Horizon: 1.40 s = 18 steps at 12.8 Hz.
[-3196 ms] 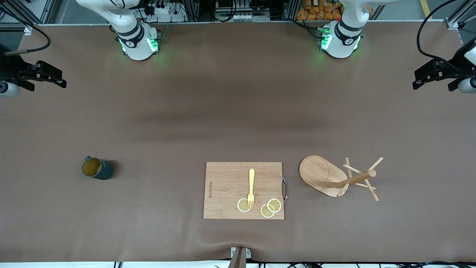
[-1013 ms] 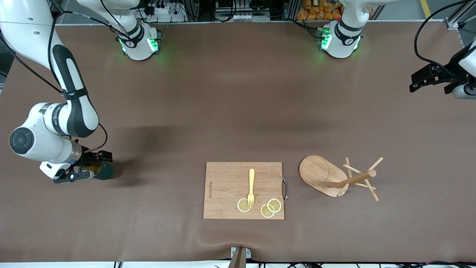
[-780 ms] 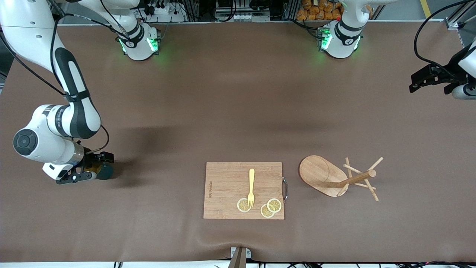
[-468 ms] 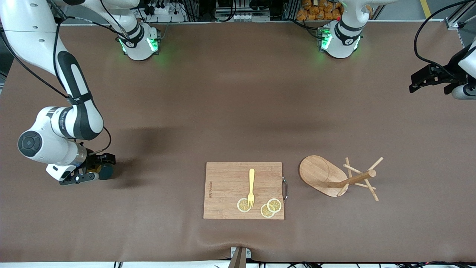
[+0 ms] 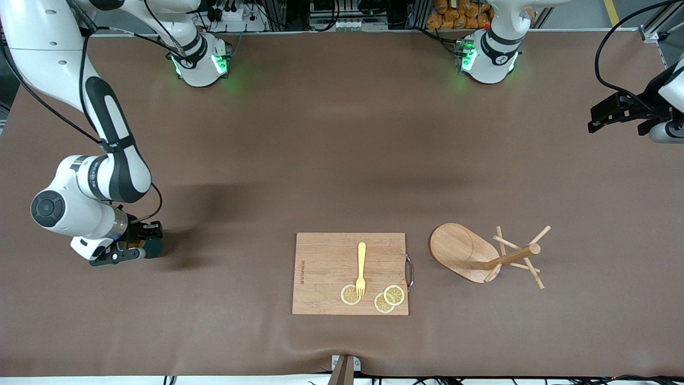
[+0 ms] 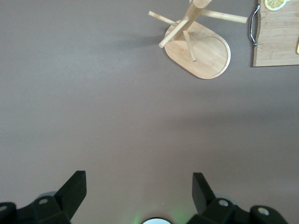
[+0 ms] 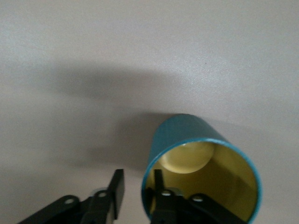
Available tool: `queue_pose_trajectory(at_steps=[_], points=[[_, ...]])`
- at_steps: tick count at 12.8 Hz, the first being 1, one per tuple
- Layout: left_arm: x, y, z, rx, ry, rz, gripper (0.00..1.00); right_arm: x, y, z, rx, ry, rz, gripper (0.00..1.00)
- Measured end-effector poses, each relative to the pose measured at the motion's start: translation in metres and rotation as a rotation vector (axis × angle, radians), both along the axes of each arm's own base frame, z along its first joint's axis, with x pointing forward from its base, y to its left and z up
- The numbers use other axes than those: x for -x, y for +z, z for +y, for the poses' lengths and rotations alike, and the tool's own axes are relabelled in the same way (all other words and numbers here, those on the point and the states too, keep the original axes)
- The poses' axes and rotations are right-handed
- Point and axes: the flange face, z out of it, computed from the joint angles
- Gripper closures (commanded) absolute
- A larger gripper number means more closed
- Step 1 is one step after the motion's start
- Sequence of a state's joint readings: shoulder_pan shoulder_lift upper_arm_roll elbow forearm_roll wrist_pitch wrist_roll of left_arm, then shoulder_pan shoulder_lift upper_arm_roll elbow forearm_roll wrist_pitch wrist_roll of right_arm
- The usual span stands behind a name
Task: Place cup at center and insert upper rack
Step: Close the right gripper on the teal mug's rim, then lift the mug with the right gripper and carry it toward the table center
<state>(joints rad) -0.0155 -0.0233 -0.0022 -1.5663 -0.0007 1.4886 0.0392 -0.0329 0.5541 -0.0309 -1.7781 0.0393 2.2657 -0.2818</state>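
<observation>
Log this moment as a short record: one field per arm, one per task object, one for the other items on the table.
right gripper: at the cup, one finger inside the rim, one outside, closing on the wall
left gripper: open, waiting over the left arm's end of the table
cup: teal, yellowish inside, on the table toward the right arm's end
upper rack: wooden mug tree standing upright, beside the cutting board
cutting board: carries a yellow fork and lemon slices

Small dark lettering marks the cutting board point(image 5: 326, 256), too tiny to read.
</observation>
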Motion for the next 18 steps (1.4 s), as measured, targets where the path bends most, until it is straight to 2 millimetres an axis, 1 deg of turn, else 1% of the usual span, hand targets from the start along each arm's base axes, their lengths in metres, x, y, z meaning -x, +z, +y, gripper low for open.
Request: queue_pose_trajectory(at_steps=[5,7,9,10,12,13,15,16,18], points=[[0.000,0.000,0.000,0.000,0.000,-0.001,0.00,-0.003,0.004,0.002,0.000,0.012,-0.009,1.00],[0.000,0.000,0.000,0.000,0.000,-0.001,0.00,-0.005,0.007,0.006,-0.001,0.019,-0.017,1.00],[-0.001,-0.001,0.000,0.000,0.000,0.000,0.00,-0.011,0.017,0.019,-0.004,0.039,-0.028,1.00],[-0.001,-0.001,0.000,0.000,0.000,0.001,0.00,-0.013,0.026,0.031,-0.007,0.056,-0.025,1.00],[-0.001,-0.002,0.000,0.000,0.000,0.002,0.00,-0.017,0.057,0.065,-0.014,0.106,-0.011,1.00],[-0.001,-0.002,0.000,0.000,-0.001,0.002,0.00,-0.018,0.075,0.087,-0.018,0.137,-0.010,1.00],[-0.001,-0.002,-0.001,0.000,-0.001,0.002,0.00,-0.015,0.105,0.141,-0.027,0.211,-0.011,1.00],[-0.001,-0.002,-0.001,0.000,-0.001,0.002,0.00,-0.009,0.114,0.172,-0.030,0.233,-0.003,1.00],[-0.001,-0.002,0.000,0.000,0.000,0.003,0.00,0.008,0.124,0.232,-0.022,0.214,0.028,1.00]])
